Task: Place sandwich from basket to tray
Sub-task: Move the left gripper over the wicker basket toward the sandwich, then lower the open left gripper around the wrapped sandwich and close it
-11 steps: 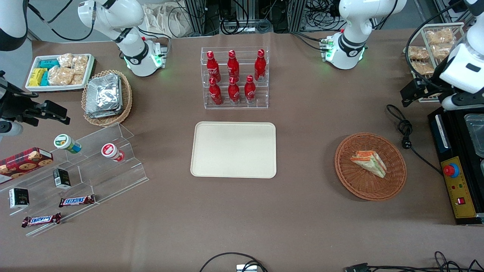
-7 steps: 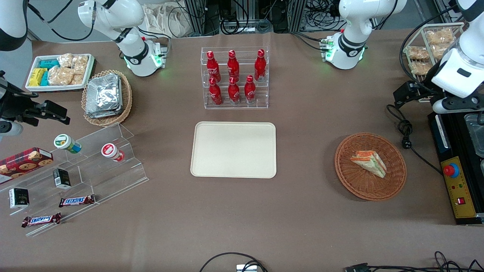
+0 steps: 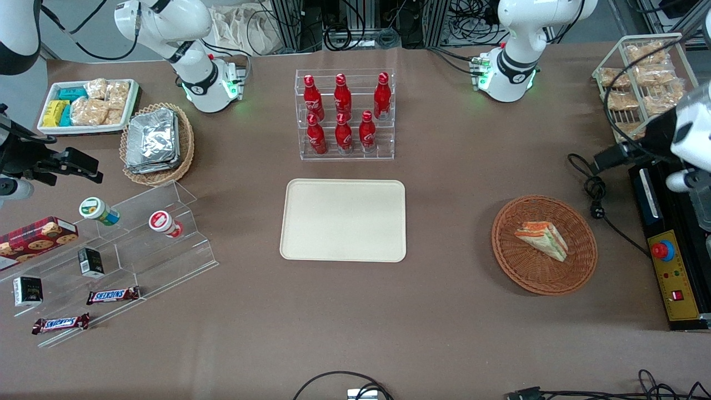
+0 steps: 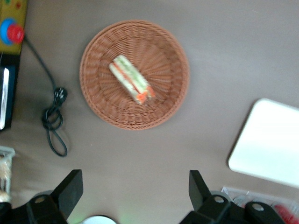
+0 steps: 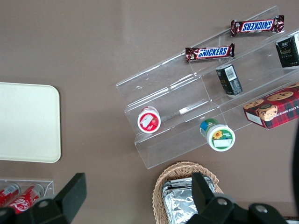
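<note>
Open air above sandwich (image 4: pixel 131 80), basket (image 4: pixel 103 105)

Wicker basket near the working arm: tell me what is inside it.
The reddish-brown wicker basket holds one triangular sandwich, lying on the weave; whatever is under it is hidden. The left gripper hangs high above the table beside it, fingers open.

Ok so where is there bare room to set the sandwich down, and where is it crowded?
The whole tray is bare. Bare tabletop also runs between the tray and the basket holding the sandwich. The bottle rack crowds the area above the tray. The gripper hangs open above the basket's edge.
</note>
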Controlling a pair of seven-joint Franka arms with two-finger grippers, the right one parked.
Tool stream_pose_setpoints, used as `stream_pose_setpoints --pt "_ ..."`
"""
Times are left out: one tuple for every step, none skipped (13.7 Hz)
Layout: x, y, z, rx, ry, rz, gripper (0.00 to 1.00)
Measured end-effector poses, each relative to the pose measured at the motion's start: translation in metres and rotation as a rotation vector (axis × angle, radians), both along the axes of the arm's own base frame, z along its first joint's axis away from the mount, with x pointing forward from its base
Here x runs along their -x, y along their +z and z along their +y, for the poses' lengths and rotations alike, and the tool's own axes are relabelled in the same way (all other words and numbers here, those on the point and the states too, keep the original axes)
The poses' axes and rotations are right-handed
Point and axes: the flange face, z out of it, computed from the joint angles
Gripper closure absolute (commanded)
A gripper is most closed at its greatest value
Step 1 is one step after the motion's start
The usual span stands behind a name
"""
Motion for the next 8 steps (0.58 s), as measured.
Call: stream_pose_setpoints --pt "-0.008 -0.018 0.011 -0.007 0.086 0.017 0.00" --pt "-0.016 -0.034 0.017 -0.013 0.145 0.021 0.00" --pt "-0.022 -0.051 0.020 -0.018 0.190 0.013 0.00" --pt "-0.025 -0.067 0.021 -0.023 0.238 0.002 0.00" --pt "-0.027 -0.083 0.021 -0.028 0.294 -0.016 0.00" --pt "-0.028 -0.101 0.019 -0.034 0.343 -0.031 0.00" --pt "-0.027 -0.121 0.016 -0.039 0.391 -0.043 0.00" --pt "-0.025 -0.142 0.014 -0.044 0.436 -0.051 0.00"
